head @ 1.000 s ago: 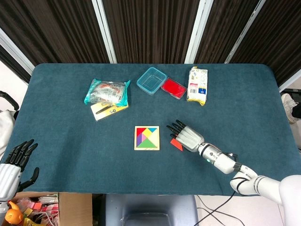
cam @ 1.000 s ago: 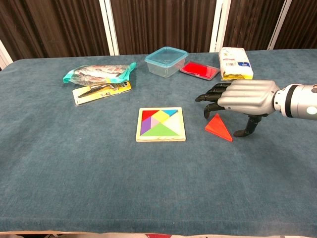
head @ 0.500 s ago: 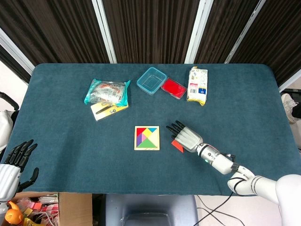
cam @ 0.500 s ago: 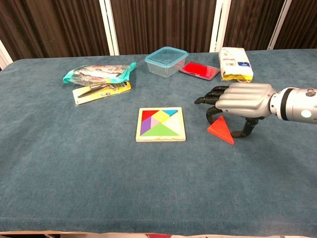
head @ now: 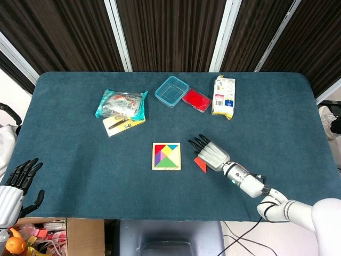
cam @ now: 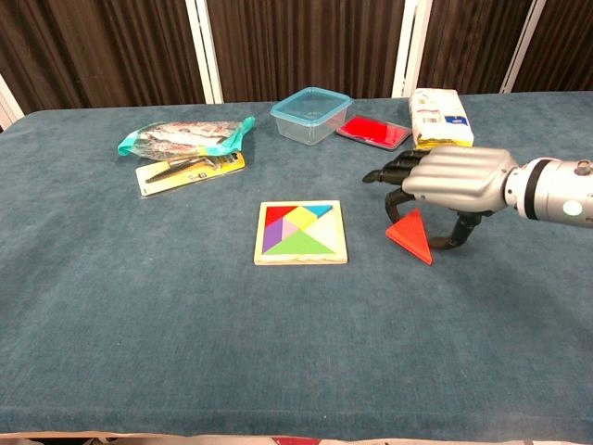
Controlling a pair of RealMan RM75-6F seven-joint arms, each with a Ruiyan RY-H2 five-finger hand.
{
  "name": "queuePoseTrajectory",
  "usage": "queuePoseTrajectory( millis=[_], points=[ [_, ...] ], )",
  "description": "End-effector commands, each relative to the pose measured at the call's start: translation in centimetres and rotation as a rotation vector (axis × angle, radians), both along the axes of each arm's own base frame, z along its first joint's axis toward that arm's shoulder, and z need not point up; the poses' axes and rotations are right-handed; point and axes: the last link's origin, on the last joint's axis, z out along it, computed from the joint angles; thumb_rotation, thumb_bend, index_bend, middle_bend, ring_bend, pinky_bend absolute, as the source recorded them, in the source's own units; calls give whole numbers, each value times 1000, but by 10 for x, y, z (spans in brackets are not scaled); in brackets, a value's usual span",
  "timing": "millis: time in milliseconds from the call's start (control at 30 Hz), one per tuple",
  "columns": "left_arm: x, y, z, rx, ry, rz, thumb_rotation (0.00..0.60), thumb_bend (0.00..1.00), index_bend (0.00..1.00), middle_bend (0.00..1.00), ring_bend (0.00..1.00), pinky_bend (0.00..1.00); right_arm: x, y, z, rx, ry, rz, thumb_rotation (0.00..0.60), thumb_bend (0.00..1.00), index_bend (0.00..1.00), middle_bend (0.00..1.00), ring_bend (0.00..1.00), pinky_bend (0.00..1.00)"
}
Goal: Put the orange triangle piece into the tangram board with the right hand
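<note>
The orange triangle piece [head: 201, 163] [cam: 410, 236] sits just right of the wooden tangram board [head: 166, 156] [cam: 301, 233], under my right hand [head: 212, 154] [cam: 459, 176]. The hand arches over the piece, a fingertip at its left corner and the thumb at its right end, pinching it. The piece looks tilted, its near edge slightly off the cloth. The board holds several coloured pieces, and bare wood shows along its right side. My left hand [head: 18, 186] hangs off the table's near left corner, fingers spread and holding nothing.
At the back stand a clear plastic container [head: 172, 91] [cam: 311, 115], a red lid [head: 196, 100] [cam: 373, 131] and a snack packet [head: 224, 96] [cam: 440, 119]. A teal bag [head: 122, 104] [cam: 185, 139] overlaps a yellow tool card [head: 121, 124] [cam: 190, 170] at the back left.
My right hand has closed its thumb and finger in on the triangle. The piece has shifted a little and now sits tilted instead of flat. The left hand has not moved.
</note>
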Motion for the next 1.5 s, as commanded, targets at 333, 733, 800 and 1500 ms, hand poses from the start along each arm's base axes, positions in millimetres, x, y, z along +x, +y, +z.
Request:
queuePoseTrajectory(
  millis=[333, 733, 800, 1500],
  points=[
    [1, 0, 0, -1, 1, -3, 600, 512, 0, 15, 40, 118, 60, -27, 10, -127, -104, 79, 600, 462, 666, 27, 0, 0],
    [0, 0, 2, -13, -17, -12, 600, 513, 0, 15, 40, 118, 102, -30, -38, -192, -35, 129, 600, 462, 665, 27, 0, 0],
    [0, -1, 3, -15, -19, -16, 600, 513, 0, 15, 40, 118, 102, -28, -48, -194, -8, 125, 600, 462, 663, 27, 0, 0],
    [0, -1, 3, -23, -25, -23, 600, 511, 0, 15, 40, 118, 99, -22, -70, -177, 42, 122, 600, 462, 659, 27, 0, 0]
  ],
)
